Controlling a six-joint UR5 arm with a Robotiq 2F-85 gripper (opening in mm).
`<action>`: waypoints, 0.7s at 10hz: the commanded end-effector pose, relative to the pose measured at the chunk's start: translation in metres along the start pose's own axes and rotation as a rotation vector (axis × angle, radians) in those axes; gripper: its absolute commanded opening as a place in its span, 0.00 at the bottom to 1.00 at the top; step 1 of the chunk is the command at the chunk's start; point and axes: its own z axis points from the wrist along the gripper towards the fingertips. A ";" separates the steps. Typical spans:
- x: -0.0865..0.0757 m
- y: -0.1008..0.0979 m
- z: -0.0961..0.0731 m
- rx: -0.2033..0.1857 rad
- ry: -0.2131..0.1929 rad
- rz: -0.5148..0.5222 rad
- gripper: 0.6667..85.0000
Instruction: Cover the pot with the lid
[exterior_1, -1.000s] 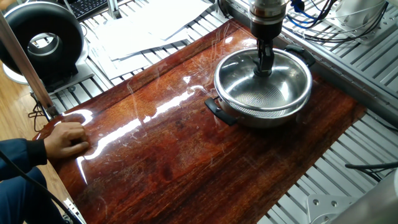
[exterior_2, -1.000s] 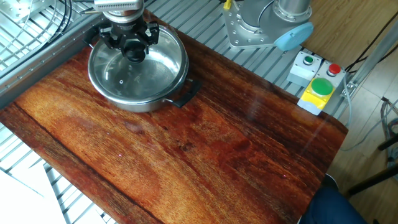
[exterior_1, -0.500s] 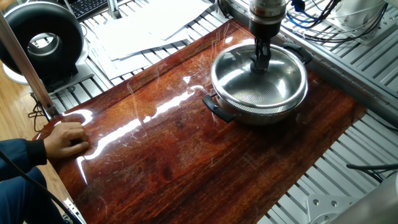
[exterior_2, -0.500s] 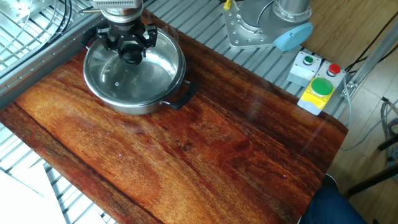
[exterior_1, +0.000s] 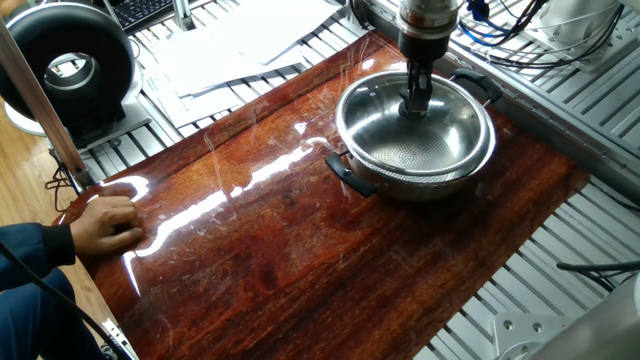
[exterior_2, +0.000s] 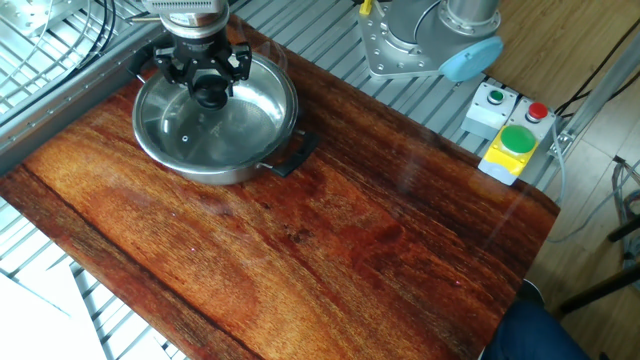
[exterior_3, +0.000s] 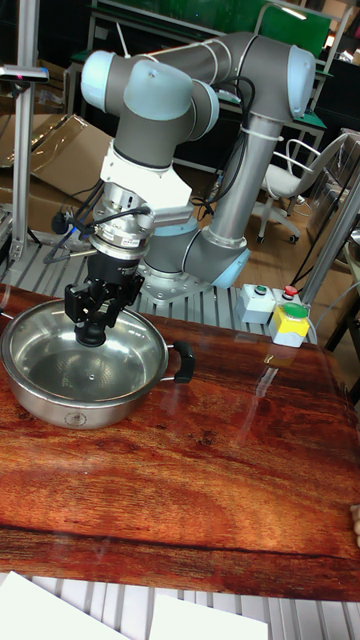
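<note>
The steel pot (exterior_1: 420, 186) with black side handles stands at the far right of the wooden board (exterior_1: 280, 250). The clear glass lid (exterior_1: 375, 120) lies over its opening, and its steel rim nearly lines up with the pot's rim. My gripper (exterior_1: 415, 103) comes straight down over the pot's centre, shut on the lid's black knob. In the other fixed view the lid (exterior_2: 225, 130) and gripper (exterior_2: 210, 93) sit over the pot (exterior_2: 215, 168) at the top left. The tall fixed view shows the gripper (exterior_3: 92, 335) above the pot, holding the lid's knob.
A person's hand (exterior_1: 105, 222) rests on the board's left corner. A black round device (exterior_1: 68, 65) and papers (exterior_1: 230, 45) lie beyond the board. The robot base (exterior_2: 420, 40) and a button box (exterior_2: 510, 135) stand along the board's far side.
The gripper and lid shifted slightly left and settled over the pot. The lid's rim, offset from the pot's rim a second ago, now nearly lines up with it.
</note>
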 end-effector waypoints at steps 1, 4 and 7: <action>0.004 0.002 -0.005 0.001 0.002 0.010 0.01; 0.001 -0.003 -0.003 0.017 -0.002 0.006 0.01; 0.001 -0.002 0.004 0.019 -0.004 0.006 0.01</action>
